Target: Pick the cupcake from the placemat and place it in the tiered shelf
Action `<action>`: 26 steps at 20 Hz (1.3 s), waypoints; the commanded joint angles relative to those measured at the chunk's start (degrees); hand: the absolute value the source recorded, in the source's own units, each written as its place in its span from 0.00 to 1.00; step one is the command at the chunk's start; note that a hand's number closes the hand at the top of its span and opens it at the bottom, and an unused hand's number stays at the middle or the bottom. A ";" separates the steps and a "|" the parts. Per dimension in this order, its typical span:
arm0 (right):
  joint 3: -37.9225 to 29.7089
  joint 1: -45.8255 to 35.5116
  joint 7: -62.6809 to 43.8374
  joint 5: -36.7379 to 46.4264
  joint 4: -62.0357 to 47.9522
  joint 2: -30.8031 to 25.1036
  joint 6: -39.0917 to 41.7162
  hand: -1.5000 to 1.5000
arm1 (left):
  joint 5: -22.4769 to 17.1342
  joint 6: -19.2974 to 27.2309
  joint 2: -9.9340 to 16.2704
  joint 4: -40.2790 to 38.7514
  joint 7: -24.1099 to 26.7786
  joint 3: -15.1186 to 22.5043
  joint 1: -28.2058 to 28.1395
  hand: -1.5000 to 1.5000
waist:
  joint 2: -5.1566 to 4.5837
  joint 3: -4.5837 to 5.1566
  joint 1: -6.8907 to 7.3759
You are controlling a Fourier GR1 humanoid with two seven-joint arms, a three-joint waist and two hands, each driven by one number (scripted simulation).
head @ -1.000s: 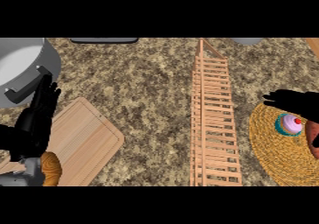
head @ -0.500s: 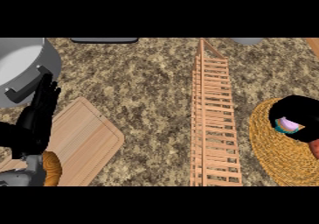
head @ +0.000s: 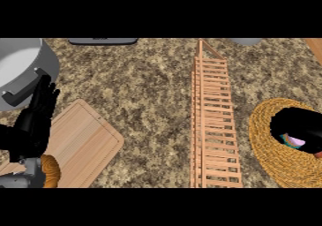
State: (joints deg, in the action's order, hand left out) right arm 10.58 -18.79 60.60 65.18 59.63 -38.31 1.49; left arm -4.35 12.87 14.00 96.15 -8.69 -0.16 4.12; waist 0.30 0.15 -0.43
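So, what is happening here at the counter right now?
The right hand is down on the woven placemat, its fingers curled over the cupcake, which mostly hides under it. The wooden tiered shelf stands just beside the placemat. The left hand rests open at the left, above the cutting board.

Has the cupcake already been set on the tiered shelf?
No, the cupcake is over the woven placemat, under the right hand, beside the shelf.

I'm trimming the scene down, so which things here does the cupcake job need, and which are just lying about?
Needed:
cupcake
placemat
tiered shelf
right hand, fingers curled over the cupcake

Lying about:
pot
cutting board
left hand, resting open at the left
dark item at the top edge
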 commanded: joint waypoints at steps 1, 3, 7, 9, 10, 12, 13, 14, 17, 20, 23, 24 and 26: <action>5.69 5.57 13.40 -0.58 6.05 -0.58 -3.13 1.00 | 0.30 0.32 0.52 0.67 -0.72 -0.65 0.44 0.50 | 0.09 -0.16 -0.60; 6.53 7.79 13.91 -3.51 10.95 -2.46 1.41 1.00 | 1.61 1.63 -1.47 -1.89 0.18 0.62 1.15 0.50 | 0.05 -0.06 -1.56; 6.24 11.40 17.50 -10.40 15.10 -10.02 5.78 1.00 | -0.59 -0.63 0.95 1.92 -1.99 -1.13 -0.72 0.50 | 0.18 -0.07 -0.72; 4.42 13.03 20.02 -17.23 17.95 -13.70 7.57 1.00 | 0.01 -0.14 0.39 -0.42 0.94 -1.68 -0.66 0.50 | 0.15 0.00 -1.63; 4.78 13.75 18.52 -19.81 20.64 -13.54 8.91 1.00 | -0.32 -0.90 0.23 1.41 -0.07 -0.57 -2.33 0.50 | 0.32 -0.01 -1.25; 5.19 14.48 16.12 -27.24 21.67 -13.87 15.19 1.00 | -0.08 -0.61 1.06 0.82 -0.29 -1.55 -0.73 0.50 | 0.16 0.08 -1.41; 4.63 14.89 16.33 -31.14 22.16 -15.45 17.10 1.00 | 0.20 0.45 -0.63 0.53 0.45 -0.83 -1.67 0.50 | 0.16 0.16 -1.62; 4.24 15.36 14.43 -34.79 24.05 -15.64 18.31 1.00 | 0.06 0.57 -0.45 1.01 -1.32 -0.73 -0.68 0.50 | 0.27 0.14 -1.95; 1.24 16.54 11.14 -45.62 26.40 -20.18 21.64 1.00 | -0.06 -0.62 0.76 0.92 -0.19 -1.42 -2.22 0.50 | 0.25 0.17 -1.71; -2.80 14.62 5.56 -56.10 30.11 -25.42 25.51 1.00 | -0.11 -0.46 -0.39 0.88 0.29 -0.68 -2.40 0.50 | 0.18 0.19 -1.26; -7.62 11.77 0.26 -65.79 31.66 -30.96 28.69 1.00 | 1.02 -0.25 -1.48 0.54 1.18 0.90 -2.57 0.50 | 0.04 0.11 -0.75; -7.68 11.24 -1.45 -67.80 31.25 -31.09 29.12 1.00 | 0.19 -0.16 0.36 0.72 -1.91 -1.26 1.65 0.50 | -0.15 -0.01 -0.44; -9.35 10.00 -3.75 -72.32 30.34 -34.21 31.63 1.00 | -0.36 -1.43 0.06 -0.88 -0.62 -1.04 0.45 0.50 | -0.26 -0.02 -0.07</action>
State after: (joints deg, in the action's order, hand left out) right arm 5.45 -6.20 54.19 2.24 90.70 -67.51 19.16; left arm -4.06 12.26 13.82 96.66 -9.04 -0.65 3.43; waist 0.25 0.22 -0.93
